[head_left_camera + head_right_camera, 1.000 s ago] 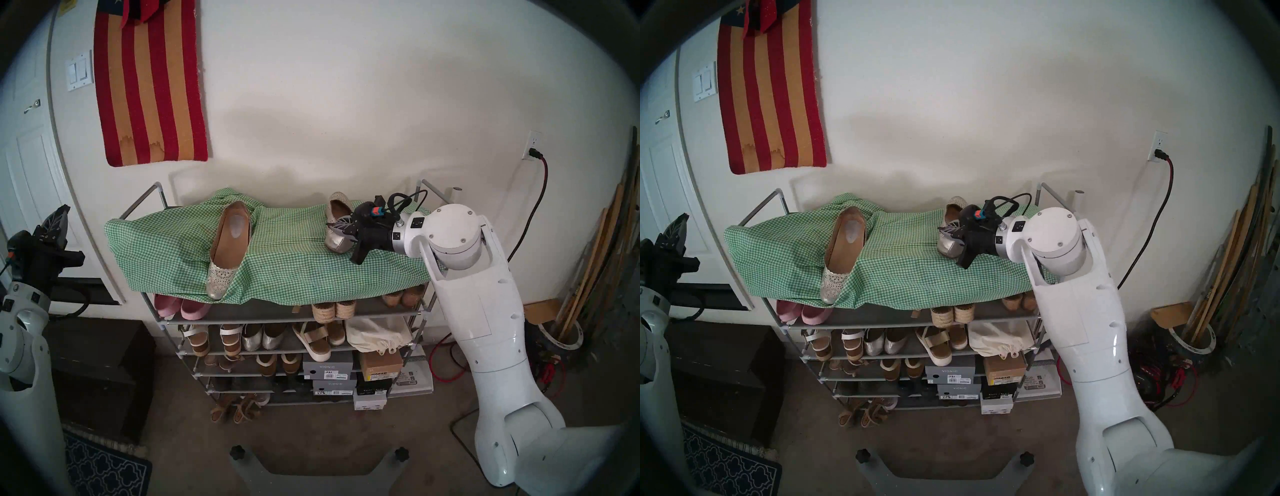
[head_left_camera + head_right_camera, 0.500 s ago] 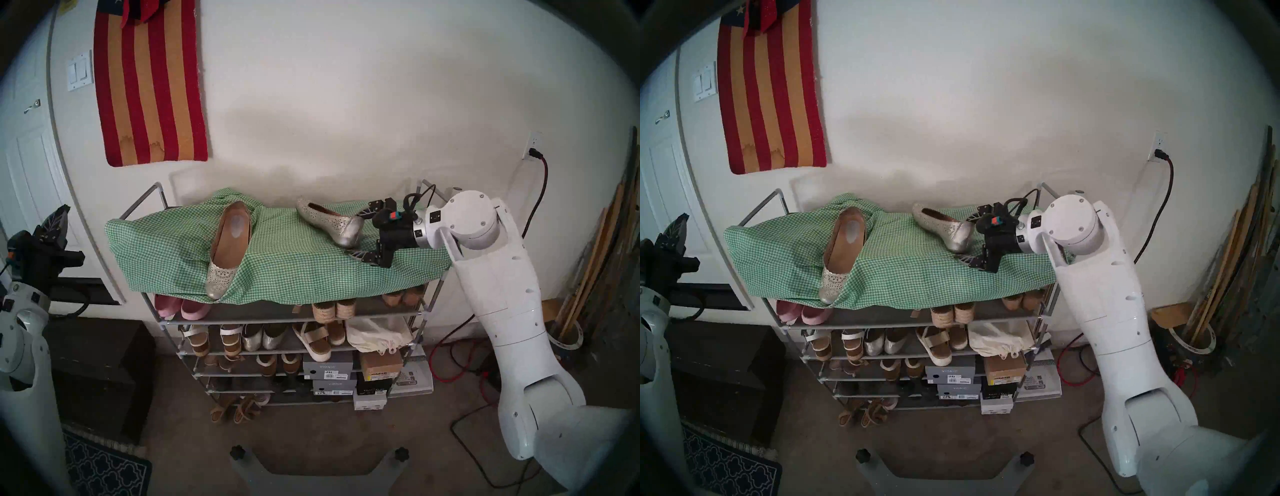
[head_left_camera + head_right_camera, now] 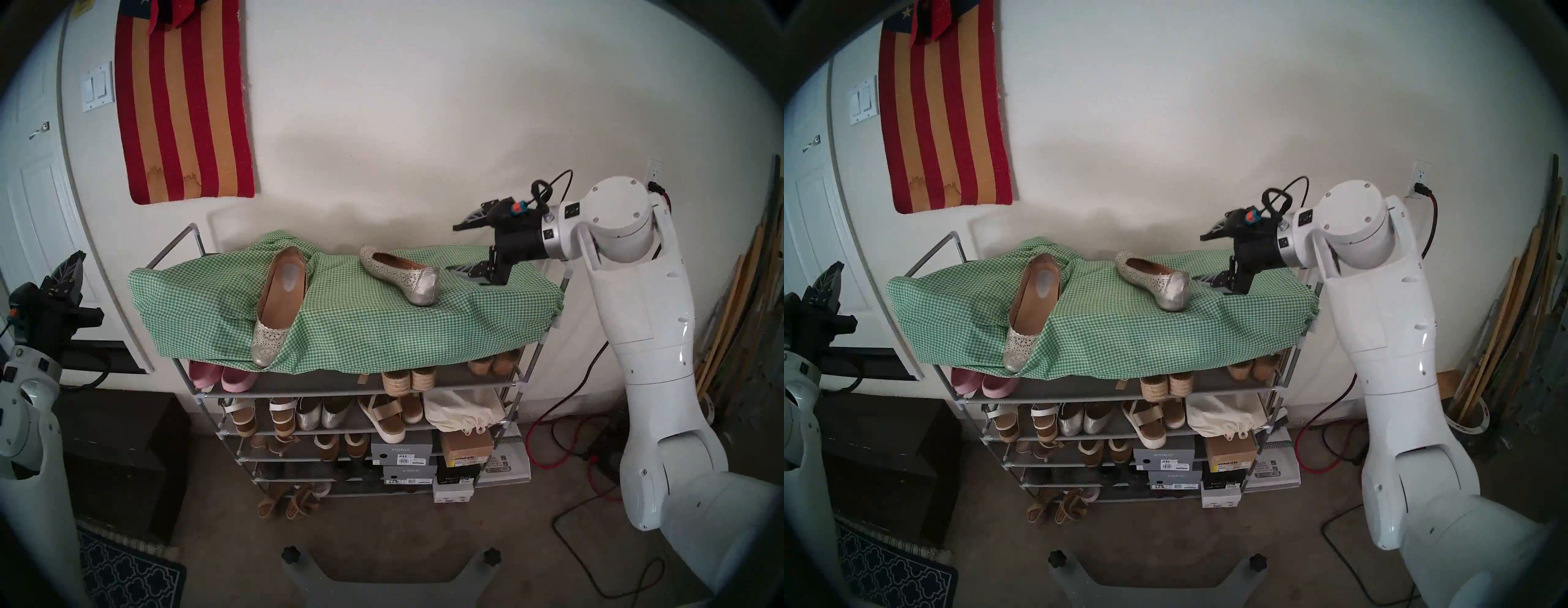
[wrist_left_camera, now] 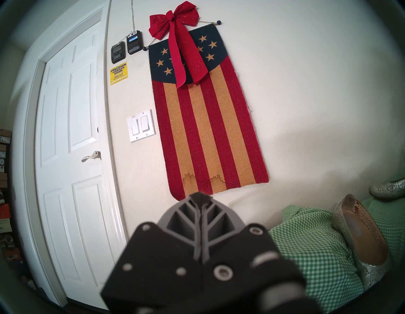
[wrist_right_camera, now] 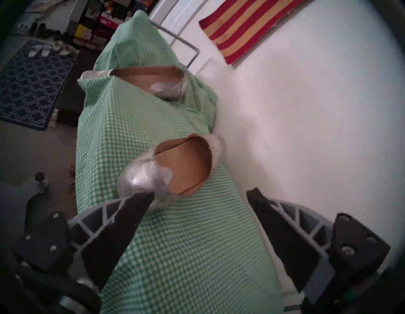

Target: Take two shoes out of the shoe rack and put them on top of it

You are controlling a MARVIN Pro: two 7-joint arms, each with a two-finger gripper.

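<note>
We are holding our right arm (image 3: 649,322) up along the right side of the head view, bent at the wrist so the right gripper (image 3: 460,246) is pointing toward frame centre, hovering above the right end of the rack (image 3: 530,382). Its fingers (image 5: 122,221) are standing wide apart, holding nothing. Our left arm (image 3: 25,407) is hanging at the left edge of the frame, with the left gripper (image 4: 200,198) pointing up at the wall, its fingers pressed together and empty.

We are counting two shoes on the green cloth (image 3: 360,322) covering the rack top. One shoe (image 3: 280,301) is lying left of centre, toe toward the bottom of the frame. The other shoe (image 3: 401,274) is lying right of centre, its heel pointing lower right, just beside the right gripper but apart from it. In the right wrist view its heel (image 5: 140,177) is sitting just above the left finger.
</note>
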